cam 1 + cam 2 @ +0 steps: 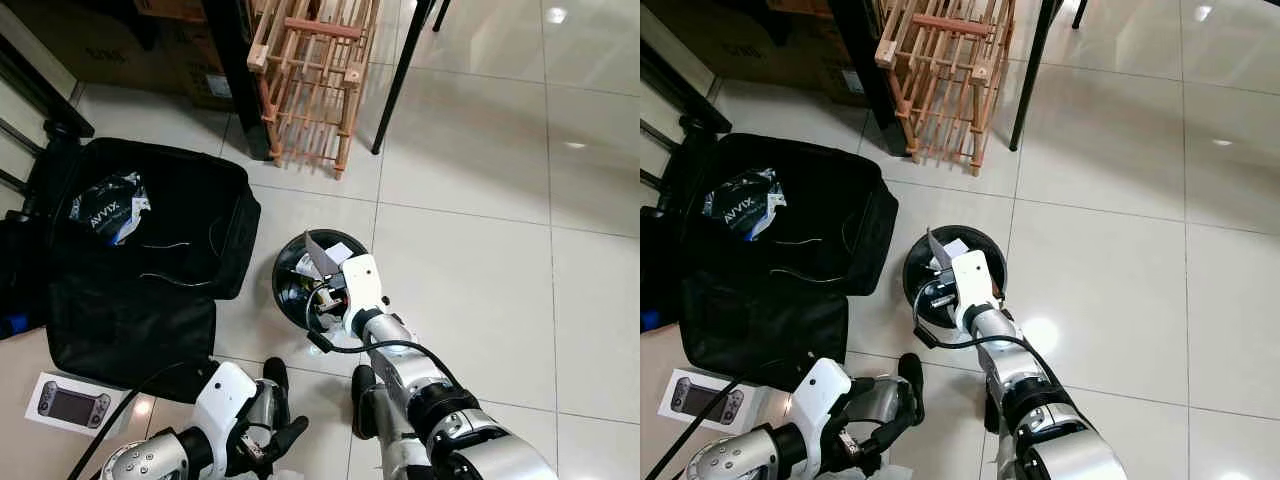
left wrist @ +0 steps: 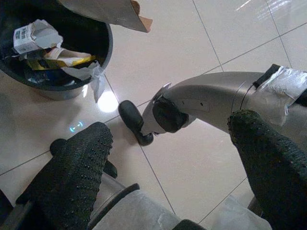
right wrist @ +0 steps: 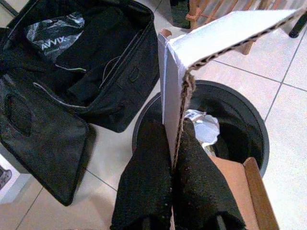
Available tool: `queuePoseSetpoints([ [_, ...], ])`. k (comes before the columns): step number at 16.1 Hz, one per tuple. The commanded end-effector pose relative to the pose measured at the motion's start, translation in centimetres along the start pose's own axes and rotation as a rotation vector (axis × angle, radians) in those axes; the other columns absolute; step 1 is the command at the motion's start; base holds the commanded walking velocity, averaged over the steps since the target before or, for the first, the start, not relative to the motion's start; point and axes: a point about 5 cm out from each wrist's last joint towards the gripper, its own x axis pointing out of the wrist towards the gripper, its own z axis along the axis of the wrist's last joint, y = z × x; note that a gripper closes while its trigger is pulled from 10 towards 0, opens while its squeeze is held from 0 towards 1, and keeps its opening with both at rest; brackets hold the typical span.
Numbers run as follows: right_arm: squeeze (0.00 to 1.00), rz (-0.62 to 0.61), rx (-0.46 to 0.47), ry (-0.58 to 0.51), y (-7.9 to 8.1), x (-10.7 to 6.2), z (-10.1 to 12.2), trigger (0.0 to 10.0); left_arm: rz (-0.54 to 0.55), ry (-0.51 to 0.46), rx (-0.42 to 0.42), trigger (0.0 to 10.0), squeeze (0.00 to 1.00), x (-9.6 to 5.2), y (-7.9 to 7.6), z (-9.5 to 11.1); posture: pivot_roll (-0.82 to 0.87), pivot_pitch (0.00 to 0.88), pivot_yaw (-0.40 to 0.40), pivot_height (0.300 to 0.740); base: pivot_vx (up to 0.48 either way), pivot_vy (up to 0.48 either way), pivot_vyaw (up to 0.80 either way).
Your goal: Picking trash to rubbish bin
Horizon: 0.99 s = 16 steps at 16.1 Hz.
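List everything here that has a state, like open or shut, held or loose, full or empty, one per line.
right gripper: shut on the cardboard piece, over the bin
cardboard piece: held upright, not yet dropped
rubbish bin: uncovered, partly filled with trash
left gripper: open, well above the floor, holding nothing
black bag: unzipped, lying open on the floor
silver packet: lying loose in the bag
wooden rack: standing upright
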Motion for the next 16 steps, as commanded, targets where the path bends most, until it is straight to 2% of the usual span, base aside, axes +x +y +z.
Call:
queuePoseSetpoints([
  [1, 0.00, 0.053, 0.042, 0.007, 2.2, 0.3, -0.1, 10.0, 0.006, 0.037, -0.021, 10.0, 0.00, -0.4, -0.4, -0.9, 0.24, 0.500, 0.006, 0.740, 0.000, 0.000, 0.00],
  [8, 0.00, 0.046, 0.045, 0.021, 2.2, 0.1, -0.8, 10.0, 0.005, 0.050, -0.018, 10.0, 0.00, -0.5, -0.6, -1.1, 0.23, 0.508, 0.008, 0.740, 0.000, 0.000, 0.00],
  [9, 0.05, 0.044, 0.045, 0.027, 2.2, 0.0, -1.1, 10.0, 0.003, 0.052, -0.017, 10.0, 0.00, -0.6, -0.6, -1.2, 0.23, 0.511, 0.007, 0.740, 0.000, 0.000, 0.00],
  [10, 0.92, 0.044, 0.051, 0.033, 2.1, -0.1, -1.3, 10.0, 0.002, 0.053, -0.016, 10.0, 0.00, -0.6, -0.6, -1.2, 0.23, 0.512, 0.007, 0.740, 0.000, 0.000, 0.00],
  [11, 1.00, 0.037, 0.050, 0.035, 2.0, -0.2, -1.4, 10.0, 0.002, 0.054, -0.016, 10.0, 0.00, -0.6, -0.6, -1.2, 0.23, 0.512, 0.007, 0.740, 0.000, 0.000, 0.00],
  [16, 1.00, 0.030, 0.052, 0.030, 1.7, -0.2, -1.4, 10.0, 0.002, 0.058, -0.013, 10.0, 0.00, -0.6, -0.5, -1.3, 0.23, 0.512, 0.010, 0.740, 0.000, 0.000, 0.00],
])
